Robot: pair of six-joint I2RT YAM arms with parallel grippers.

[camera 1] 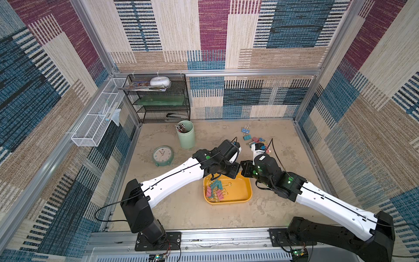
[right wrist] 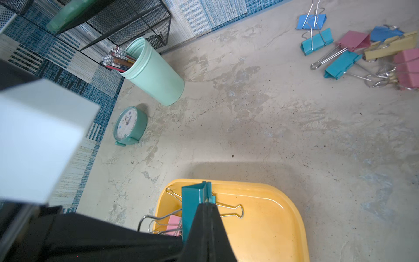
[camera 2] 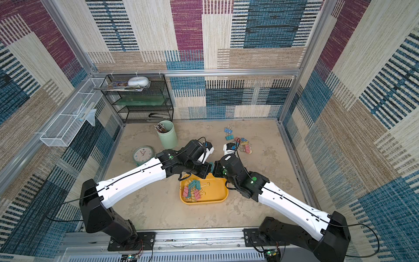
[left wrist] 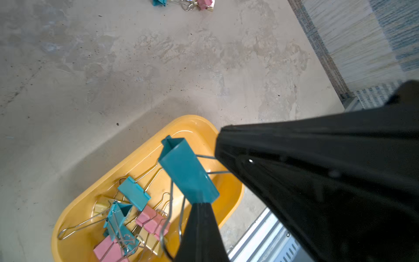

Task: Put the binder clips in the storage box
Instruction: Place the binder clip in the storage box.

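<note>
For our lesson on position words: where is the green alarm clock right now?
In both top views the alarm clock sits on the table, on the robot's left, nearer the robot than the pen cup.

Overhead pair, wrists near storage box (left wrist: 140, 163)

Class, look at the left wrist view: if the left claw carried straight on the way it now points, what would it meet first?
The left claw is shut on a teal binder clip. Straight beyond lies the storage box, probably its bare floor near the rim; depth is unclear.

Teal, pink binder clips (left wrist: 133, 192) — yellow-orange storage box (right wrist: 260, 226) — mint cup (right wrist: 156, 77)
</note>
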